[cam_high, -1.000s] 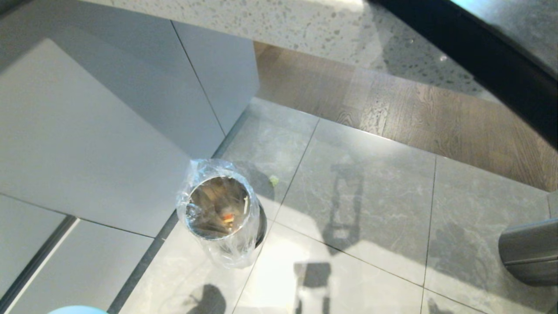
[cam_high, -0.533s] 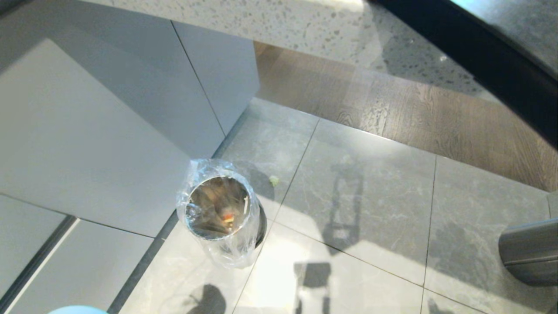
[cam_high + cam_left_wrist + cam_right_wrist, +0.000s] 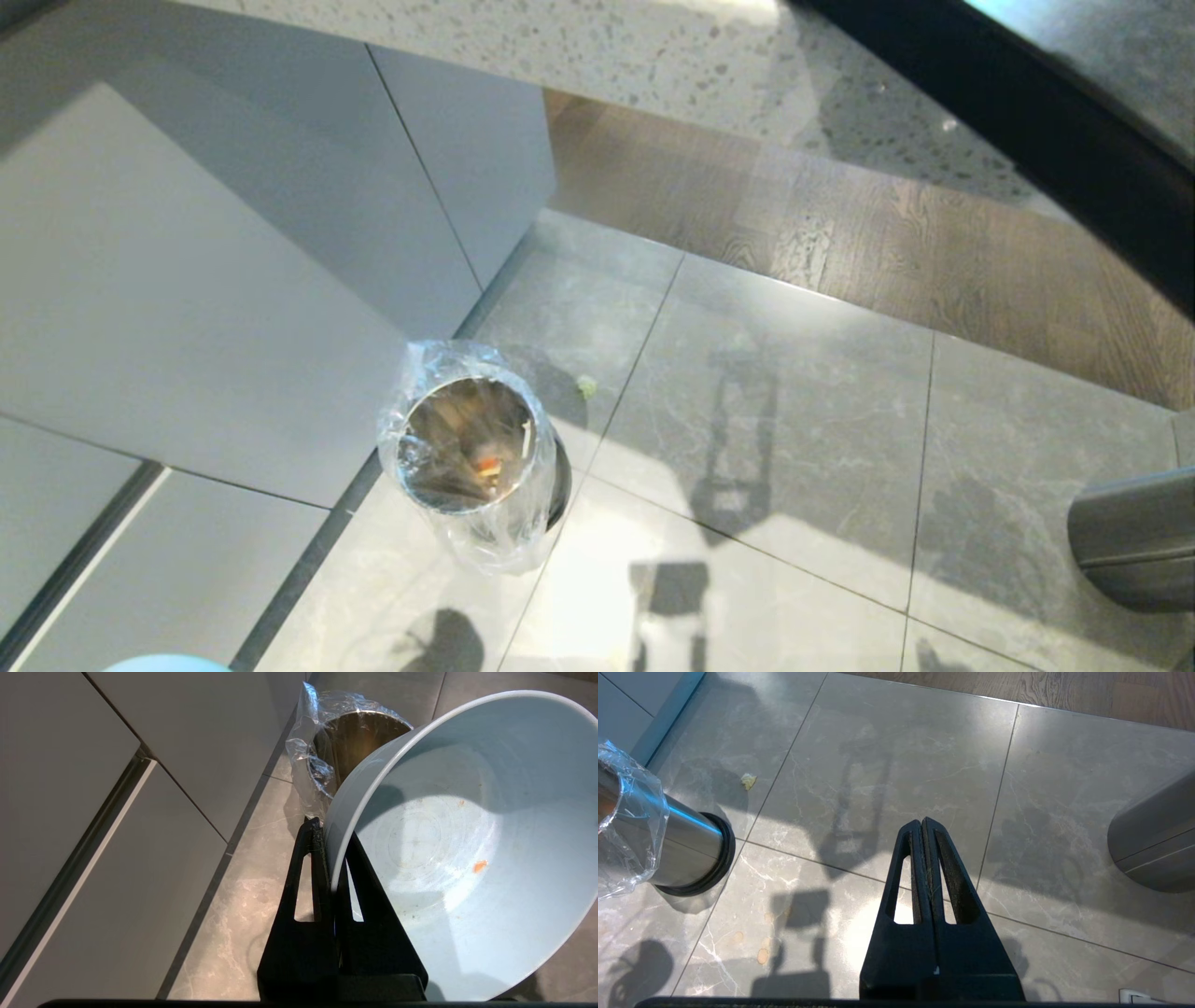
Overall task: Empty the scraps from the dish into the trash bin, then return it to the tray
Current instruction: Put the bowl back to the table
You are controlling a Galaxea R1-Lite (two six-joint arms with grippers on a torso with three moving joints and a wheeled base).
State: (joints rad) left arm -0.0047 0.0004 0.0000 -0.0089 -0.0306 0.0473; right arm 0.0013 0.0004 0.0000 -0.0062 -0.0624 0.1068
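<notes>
Floor (image 3: 794, 411) of grey tile carries our trash bin (image 3: 467, 457); left tool (image 3: 332, 858) pinches the dish (image 3: 444, 858) rim, right tool (image 3: 924, 833) closed, empty.

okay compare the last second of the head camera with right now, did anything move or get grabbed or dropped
Nothing visibly changed. The trash bin stands in the same spot by the cabinet, the small green scrap lies on the floor tile beyond it, and the dish shows as the same sliver at the bottom edge of the head view. The left gripper is clamped on the dish's rim; the right gripper is shut and empty.
</notes>
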